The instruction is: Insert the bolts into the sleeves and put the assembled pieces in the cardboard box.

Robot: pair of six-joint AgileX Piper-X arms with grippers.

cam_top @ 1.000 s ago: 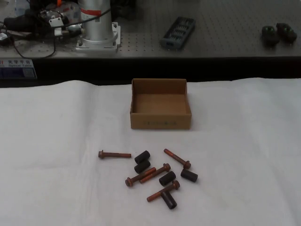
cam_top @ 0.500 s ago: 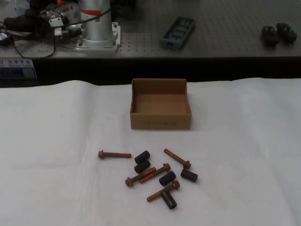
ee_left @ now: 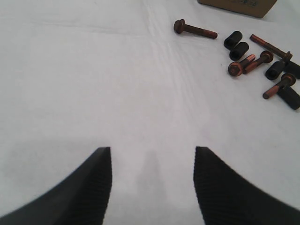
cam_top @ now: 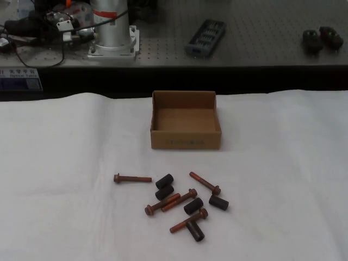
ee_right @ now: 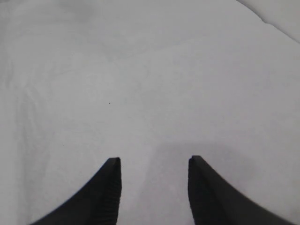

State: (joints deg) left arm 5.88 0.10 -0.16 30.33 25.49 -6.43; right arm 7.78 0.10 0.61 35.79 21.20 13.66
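Note:
Several copper-coloured bolts and black sleeves lie loose on the white cloth in front of the open cardboard box (cam_top: 186,127). One bolt (cam_top: 132,178) lies apart at the left of the pile; a sleeve (cam_top: 194,230) is the nearest piece. The left wrist view shows the same bolt (ee_left: 194,29), the sleeves (ee_left: 233,40) and a corner of the box (ee_left: 239,5). My left gripper (ee_left: 152,154) is open above bare cloth, well short of the pile. Over plain white cloth, my right gripper (ee_right: 154,164) is open too, with nothing between its fingers.
The white cloth (cam_top: 65,163) covers the bench. Behind it is a dark perforated table with a silver arm base (cam_top: 111,30), a black rack (cam_top: 205,35) and two small black parts (cam_top: 322,38). Bare cloth lies on both sides of the pile.

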